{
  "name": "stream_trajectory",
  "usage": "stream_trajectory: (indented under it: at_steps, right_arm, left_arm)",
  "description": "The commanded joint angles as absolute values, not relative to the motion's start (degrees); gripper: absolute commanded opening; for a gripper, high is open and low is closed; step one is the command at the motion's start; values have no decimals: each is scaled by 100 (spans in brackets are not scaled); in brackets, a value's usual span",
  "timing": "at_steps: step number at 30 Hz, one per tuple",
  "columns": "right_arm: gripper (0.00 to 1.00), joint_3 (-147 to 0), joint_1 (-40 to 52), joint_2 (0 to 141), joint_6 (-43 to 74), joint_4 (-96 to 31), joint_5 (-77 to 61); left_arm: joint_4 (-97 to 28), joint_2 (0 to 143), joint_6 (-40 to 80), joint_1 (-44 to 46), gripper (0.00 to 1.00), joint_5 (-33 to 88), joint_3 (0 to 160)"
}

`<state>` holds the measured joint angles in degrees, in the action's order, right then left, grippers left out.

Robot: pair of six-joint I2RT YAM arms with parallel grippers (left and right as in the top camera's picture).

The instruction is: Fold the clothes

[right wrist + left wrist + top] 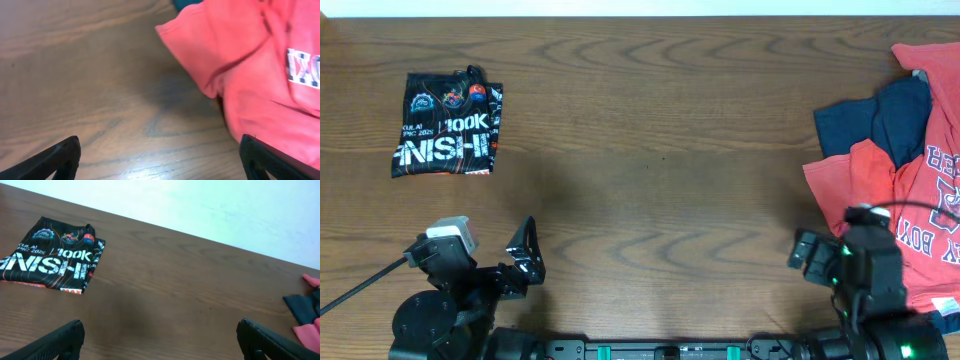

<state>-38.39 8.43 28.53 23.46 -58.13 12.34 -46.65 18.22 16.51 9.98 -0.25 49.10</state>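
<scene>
The black jersey [447, 127] with orange lines and white "100K FINISHER" lettering lies folded at the table's far left; it also shows in the left wrist view [50, 260]. A heap of red T-shirts [910, 190] and a navy T-shirt [875, 118] lies unfolded at the right edge. The red cloth fills the upper right of the right wrist view [250, 65]. My left gripper [160, 335] is open and empty near the front left, well clear of the jersey. My right gripper [160, 155] is open and empty over bare wood, its right finger at the red shirt's edge.
The brown wooden table [660, 150] spans the view. A pale wall [225, 205] lies beyond its far edge. The navy and red cloth edge shows at the far right of the left wrist view [307, 312].
</scene>
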Motion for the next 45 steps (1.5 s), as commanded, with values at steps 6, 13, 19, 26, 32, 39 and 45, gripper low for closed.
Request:
stream_trajectory:
  at_steps: [6,13,19,26,32,39,45]
  right_arm:
    - [99,-2989,362,982,1516,-4724,1199]
    - [99,-1422,165,23,910,-2368,1052]
    - [99,-121,141,32,910,-110,1022]
    - [99,-32,148,49,897,-353,725]
    - [99,-32,148,49,897,-353,722]
    - [99,-32,148,49,897,-353,725]
    - [99,-32,145,49,897,-353,725]
  left_arm:
    - [-4663,1813,1662,1022,98,-91,4871]
    - [-4663,1813,1662,1022,98,-91,4871]
    - [-4663,1813,1662,1022,98,-89,4871]
    - [-4663,1813,1662,1022,98,-89,4871]
    - [-4663,1813,1662,1022,98,-89,4871]
    - [-4663,1813,1662,1022,98,-89,4871]
    - [-4663,1813,1662,1022,98,-89,4871]
